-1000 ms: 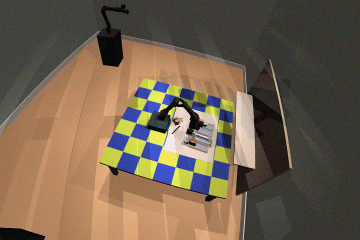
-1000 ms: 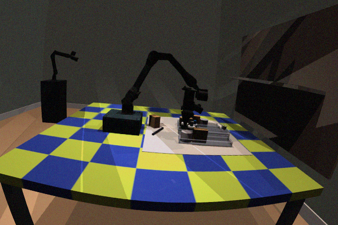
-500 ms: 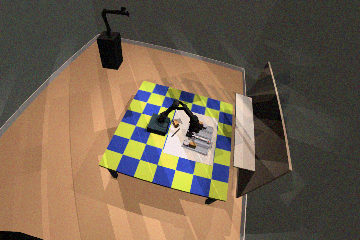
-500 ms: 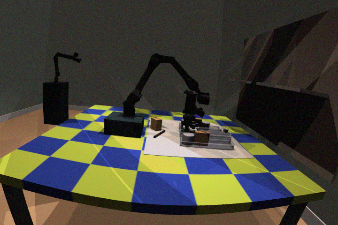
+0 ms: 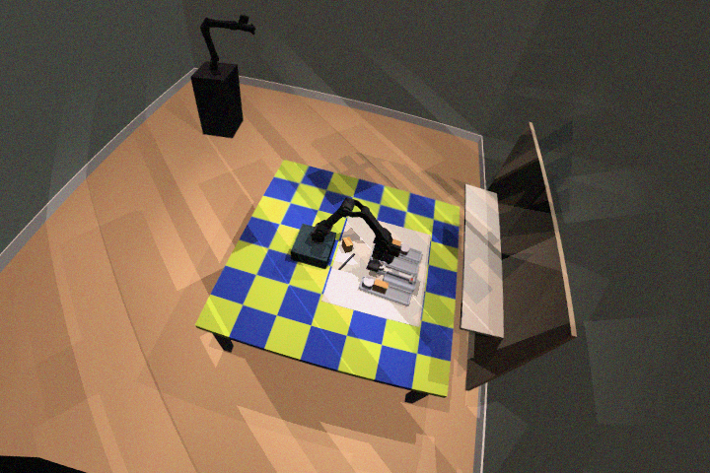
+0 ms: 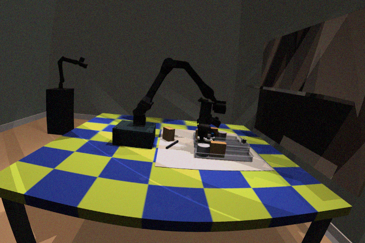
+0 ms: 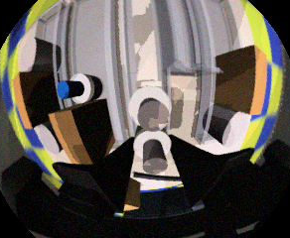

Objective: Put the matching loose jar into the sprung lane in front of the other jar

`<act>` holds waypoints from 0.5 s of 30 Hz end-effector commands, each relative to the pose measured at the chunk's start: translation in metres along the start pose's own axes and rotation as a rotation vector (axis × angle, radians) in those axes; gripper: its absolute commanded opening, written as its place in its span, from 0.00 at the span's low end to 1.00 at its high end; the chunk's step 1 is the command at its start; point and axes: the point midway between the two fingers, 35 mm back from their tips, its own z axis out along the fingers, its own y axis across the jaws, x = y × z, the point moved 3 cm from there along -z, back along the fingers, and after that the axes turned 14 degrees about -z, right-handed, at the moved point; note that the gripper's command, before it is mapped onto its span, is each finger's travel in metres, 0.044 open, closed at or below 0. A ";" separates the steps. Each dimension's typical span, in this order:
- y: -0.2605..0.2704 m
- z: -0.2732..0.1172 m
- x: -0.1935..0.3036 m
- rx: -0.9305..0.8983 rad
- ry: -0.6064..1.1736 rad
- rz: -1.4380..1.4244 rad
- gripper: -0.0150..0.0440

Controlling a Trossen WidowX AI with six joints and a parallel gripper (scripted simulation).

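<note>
My gripper (image 7: 151,139) (image 6: 201,139) (image 5: 374,266) points down at the front end of the lane tray (image 6: 240,158). It is shut on a jar with a pale rim and a grey knob (image 7: 155,161), low in the wrist view. A like jar with a pale rim (image 7: 134,105) is right behind it in the middle lane, close to it or touching; I cannot tell which. A grey side rail (image 7: 114,59) runs back along this lane. The front stop, the pusher plate and the bottom of the held jar are hidden, so I cannot tell whether it touches the floor.
The near-side lane holds a grey jar (image 6: 203,150) and a brown box (image 6: 217,149) (image 7: 238,79). On the far side are a blue-knobbed jar (image 7: 80,88), another brown box (image 7: 80,130) and grey jars. A box (image 6: 168,133) and a black stick (image 6: 172,144) (image 5: 346,261) lie near the base.
</note>
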 end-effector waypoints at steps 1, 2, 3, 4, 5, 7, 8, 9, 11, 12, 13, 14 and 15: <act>0.000 0.001 -0.005 0.002 -0.024 -0.003 0.25; 0.000 0.001 -0.005 0.002 -0.024 -0.003 0.25; 0.000 0.002 -0.005 0.002 -0.024 -0.003 0.25; 0.000 0.002 -0.005 0.002 -0.024 -0.003 0.25; 0.000 0.002 -0.005 0.002 -0.024 -0.003 0.25; 0.000 0.003 -0.004 0.002 -0.024 -0.003 0.25; 0.000 0.003 -0.004 0.002 -0.024 -0.003 0.25; 0.000 0.003 -0.004 0.002 -0.024 -0.003 0.25; 0.000 0.004 -0.004 0.002 -0.024 -0.003 0.25; 0.000 0.004 -0.004 0.002 -0.024 -0.003 0.25; 0.000 0.005 -0.004 0.002 -0.024 -0.003 0.25; 0.000 0.005 -0.004 0.002 -0.024 -0.003 0.25; 0.000 0.005 -0.004 0.002 -0.024 -0.003 0.25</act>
